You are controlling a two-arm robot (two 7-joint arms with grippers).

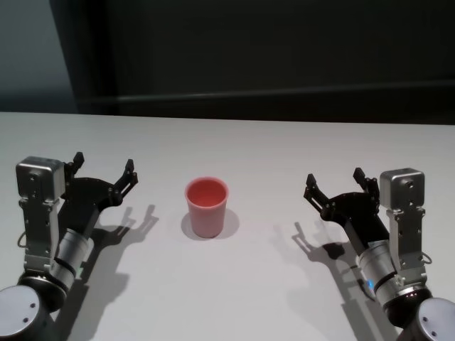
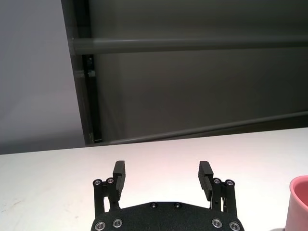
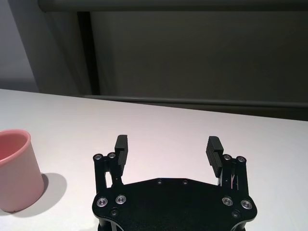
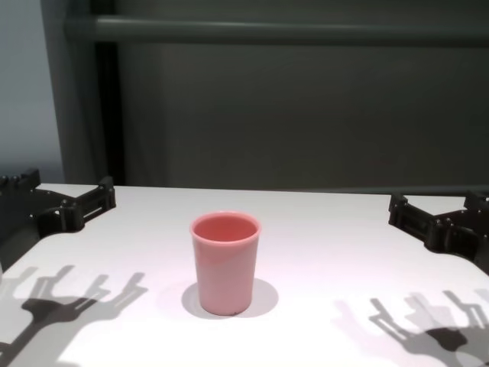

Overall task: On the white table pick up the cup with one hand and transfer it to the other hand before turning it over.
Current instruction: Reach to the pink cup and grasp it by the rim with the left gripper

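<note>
The salmon-pink cup (image 1: 207,206) stands upright, mouth up, in the middle of the white table (image 1: 234,284). It also shows in the chest view (image 4: 225,262), at the edge of the left wrist view (image 2: 299,204) and in the right wrist view (image 3: 16,170). My left gripper (image 1: 104,169) is open and empty, held above the table to the left of the cup, well apart from it. My right gripper (image 1: 334,182) is open and empty, held above the table to the right of the cup, also well apart. Both grippers' fingers (image 2: 119,174) (image 3: 214,149) point toward the far edge.
A dark wall with a horizontal rail (image 4: 267,30) stands behind the table's far edge. Shadows of both grippers fall on the tabletop near the front (image 4: 69,298).
</note>
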